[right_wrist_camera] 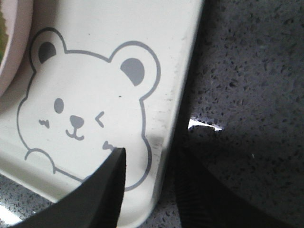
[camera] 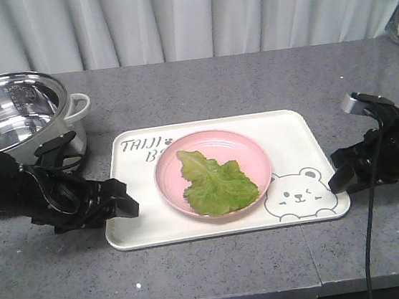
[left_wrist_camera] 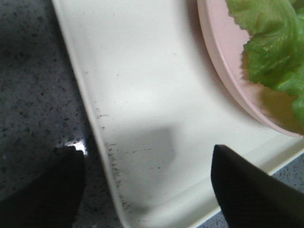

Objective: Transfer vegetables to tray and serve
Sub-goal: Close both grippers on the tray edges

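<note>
Figuring the lift hinges here: cream-white rectangular plastic tray (camera: 295, 135) lies lengthwise between left pincer (camera: 127, 199) and right pincer (camera: 334, 172), both gaping open astride its short rims.

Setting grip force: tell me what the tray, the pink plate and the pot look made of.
Tray: likely smooth cream plastic, soft sheen, scuffed rim. Pink plate: glossy, plastic or ceramic; cannot tell. Pot: polished metal, mirror-like reflections inside.

Green lettuce leaf (camera: 214, 184) flat on plate (camera: 248, 151) — inside tray (camera: 293, 131).
</note>
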Tool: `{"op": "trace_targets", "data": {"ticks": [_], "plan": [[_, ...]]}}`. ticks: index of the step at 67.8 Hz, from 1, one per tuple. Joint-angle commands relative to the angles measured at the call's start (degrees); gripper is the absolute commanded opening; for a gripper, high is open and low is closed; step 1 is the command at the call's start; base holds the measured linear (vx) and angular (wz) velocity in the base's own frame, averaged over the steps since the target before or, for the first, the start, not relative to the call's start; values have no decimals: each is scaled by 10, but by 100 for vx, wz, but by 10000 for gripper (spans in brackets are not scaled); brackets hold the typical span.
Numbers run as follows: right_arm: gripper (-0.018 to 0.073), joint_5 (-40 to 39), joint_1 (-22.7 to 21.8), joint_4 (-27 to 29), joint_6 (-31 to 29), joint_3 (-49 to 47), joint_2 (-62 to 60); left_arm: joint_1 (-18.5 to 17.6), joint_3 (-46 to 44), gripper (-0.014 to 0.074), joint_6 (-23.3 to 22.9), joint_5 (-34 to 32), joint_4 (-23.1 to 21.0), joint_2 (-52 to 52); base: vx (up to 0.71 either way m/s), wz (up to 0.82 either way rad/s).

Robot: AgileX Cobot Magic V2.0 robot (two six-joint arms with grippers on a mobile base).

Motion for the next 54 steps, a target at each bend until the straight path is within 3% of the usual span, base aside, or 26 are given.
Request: {"op": "trace_targets", "data": {"ticks": [1, 54], "plan": [[251, 1, -2, 19, -8, -17, -22, -2, -12, 534, 0, 2, -18, -17, 0, 0], [251, 13, -2, 35, -11, -17, -11, -2, -12, 522, 0, 12, -18, -17, 0, 0]]}}
